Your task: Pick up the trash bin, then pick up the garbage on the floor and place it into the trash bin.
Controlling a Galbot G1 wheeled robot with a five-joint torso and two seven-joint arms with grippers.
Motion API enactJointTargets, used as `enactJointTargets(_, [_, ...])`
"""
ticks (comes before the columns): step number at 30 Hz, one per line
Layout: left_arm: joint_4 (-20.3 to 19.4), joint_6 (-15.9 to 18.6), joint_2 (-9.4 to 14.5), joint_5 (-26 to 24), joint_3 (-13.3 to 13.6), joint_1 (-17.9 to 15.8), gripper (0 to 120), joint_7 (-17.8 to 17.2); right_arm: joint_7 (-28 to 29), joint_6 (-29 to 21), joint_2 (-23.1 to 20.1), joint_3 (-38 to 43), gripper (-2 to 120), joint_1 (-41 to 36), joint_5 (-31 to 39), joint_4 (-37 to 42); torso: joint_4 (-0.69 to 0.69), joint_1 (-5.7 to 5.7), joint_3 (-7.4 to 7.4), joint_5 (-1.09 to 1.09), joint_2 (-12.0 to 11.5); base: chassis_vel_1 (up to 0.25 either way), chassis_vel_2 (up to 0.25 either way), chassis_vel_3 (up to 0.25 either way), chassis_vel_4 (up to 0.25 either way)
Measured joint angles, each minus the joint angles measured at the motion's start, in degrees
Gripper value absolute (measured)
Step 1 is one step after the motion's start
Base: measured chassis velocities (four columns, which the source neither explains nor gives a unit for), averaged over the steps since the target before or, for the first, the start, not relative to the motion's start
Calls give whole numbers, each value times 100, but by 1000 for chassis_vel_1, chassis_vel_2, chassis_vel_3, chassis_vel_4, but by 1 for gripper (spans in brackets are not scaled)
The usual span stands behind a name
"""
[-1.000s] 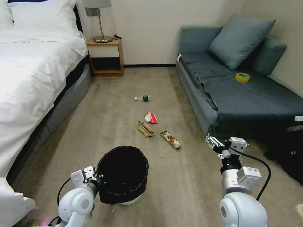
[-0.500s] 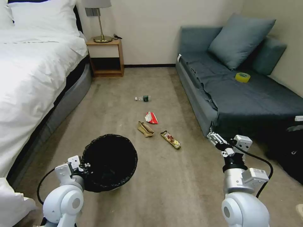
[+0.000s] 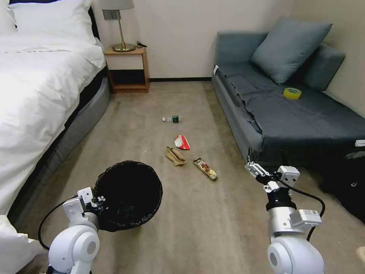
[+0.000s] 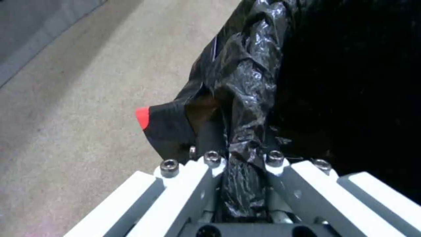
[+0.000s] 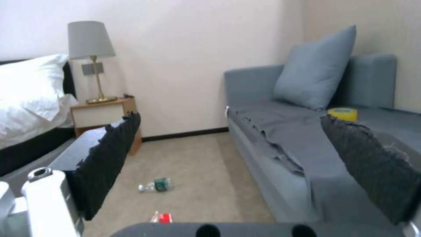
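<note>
- Far left stands the bed (image 3: 38,95), with the nightstand (image 3: 127,68) at the wall behind it; neither has any part in the job.
- The left gripper (image 3: 99,200) is clamped on the left rim of the trash bin (image 3: 128,196). The left wrist view shows the fingers (image 4: 210,164) pinching a fold of the black bag (image 4: 245,98) against that rim.
- A second ago the bin sat lower and more to the middle, with its white base showing on the carpet. Now it has swung up and out to the left, tilted, with its mouth facing up and forward. I judge it lifted clear of the floor, so the first step looks done.
- On the carpet ahead, all four pieces lie where they were: the crumpled paper (image 3: 175,156), the red-and-white packet (image 3: 182,142) just beyond it, the snack wrapper (image 3: 205,168) just to its right, and the small bottle (image 3: 172,119) farthest off.
- None of the garbage is in the bin yet, so the whole collecting part remains.
- The right gripper (image 3: 251,168) hangs above the floor near the foot of the sofa (image 3: 289,114), to the right of the wrapper. Its pads (image 5: 110,158) stand wide apart and hold nothing. It has shifted only slightly in the last second.
- The yellow tape roll (image 3: 292,93) sits on the sofa seat, well away from the litter.
</note>
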Motion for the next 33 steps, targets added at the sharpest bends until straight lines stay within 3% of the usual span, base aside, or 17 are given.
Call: enactJointTargets(33, [199,-43,-12,-34,-279,-149,3,86,-102,82,38,-56,100,-33,-147,-110,0,0,1,-1,0,-217,211,217,-213])
